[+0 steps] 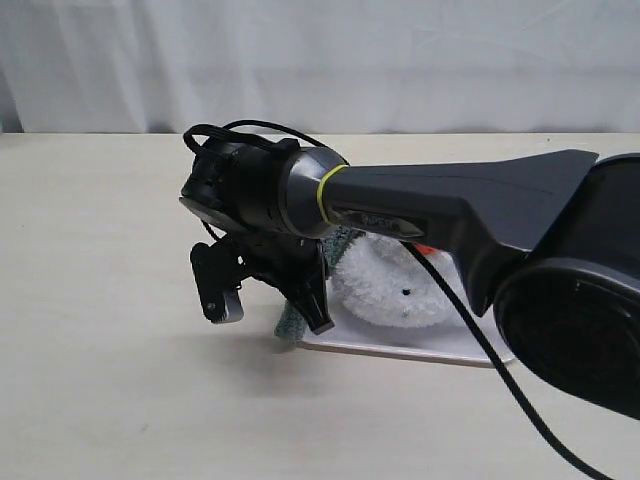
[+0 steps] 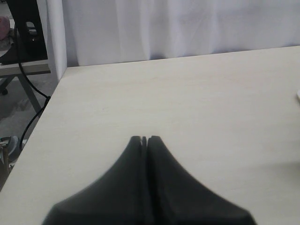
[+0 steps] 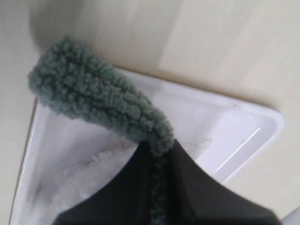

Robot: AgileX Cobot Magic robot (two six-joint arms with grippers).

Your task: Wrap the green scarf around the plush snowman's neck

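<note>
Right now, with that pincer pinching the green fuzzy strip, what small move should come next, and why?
Probably lift that end slightly and draw it over the plush snowman. The right pincer is shut on one end of the green scarf above a corner of the white tray, and no wrap around the snowman shows yet.

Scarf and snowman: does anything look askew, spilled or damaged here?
Nothing looks spilled or damaged. The scarf is pinched in the shut right gripper, its rounded end free near the tray edge. The snowman is on the tray, mostly hidden behind the arm, so its pose can't be judged.
</note>
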